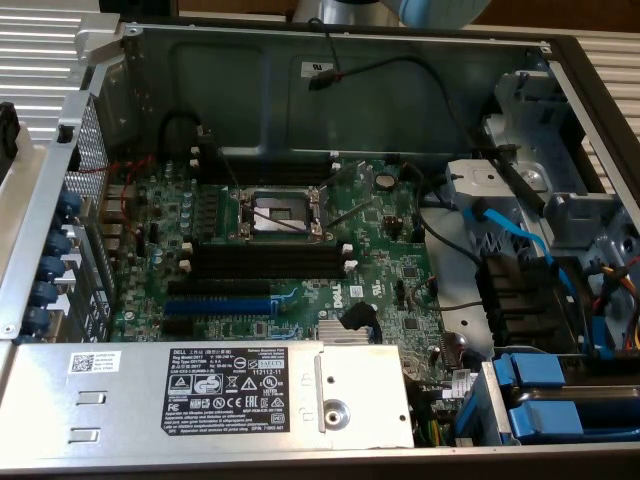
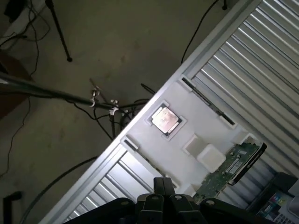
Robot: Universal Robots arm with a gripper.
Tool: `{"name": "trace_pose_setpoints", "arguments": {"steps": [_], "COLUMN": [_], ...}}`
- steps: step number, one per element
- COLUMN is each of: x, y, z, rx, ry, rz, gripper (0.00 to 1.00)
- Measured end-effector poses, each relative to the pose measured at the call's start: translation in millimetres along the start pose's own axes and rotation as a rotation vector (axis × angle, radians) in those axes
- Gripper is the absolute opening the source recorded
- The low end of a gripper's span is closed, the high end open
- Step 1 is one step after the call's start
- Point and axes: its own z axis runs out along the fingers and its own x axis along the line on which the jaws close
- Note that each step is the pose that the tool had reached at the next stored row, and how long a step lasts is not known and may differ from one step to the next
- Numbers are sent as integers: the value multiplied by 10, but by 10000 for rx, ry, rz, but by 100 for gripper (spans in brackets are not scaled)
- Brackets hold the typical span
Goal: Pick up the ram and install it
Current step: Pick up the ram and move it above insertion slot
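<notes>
An open computer case (image 1: 330,60) lies on the ribbed worktop (image 1: 40,50), its green motherboard (image 1: 400,270) exposed: processor socket (image 1: 285,212) at centre, black memory slots (image 1: 265,262) and a blue expansion slot (image 1: 220,305) beside it, a labelled power supply (image 1: 235,385) along the case's near edge.

Dull concrete floor (image 2: 117,42), black cables (image 2: 117,117), ribbed metal tabletop (image 2: 261,60).

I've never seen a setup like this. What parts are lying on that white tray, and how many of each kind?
processor chip, square and silvery: 1
ram, long stick: 2
circuit card, green with a bracket: 1
Total: 4, all on the white tray.
</notes>
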Motion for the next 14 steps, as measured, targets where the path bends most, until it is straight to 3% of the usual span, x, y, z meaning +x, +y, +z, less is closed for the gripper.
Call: {"name": "trace_pose_setpoints", "arguments": {"steps": [14], "x": [-9], "y": [-7], "z": [-1], "rx": [39], "ry": [149], "rz": [-2103], "gripper": [10]}}
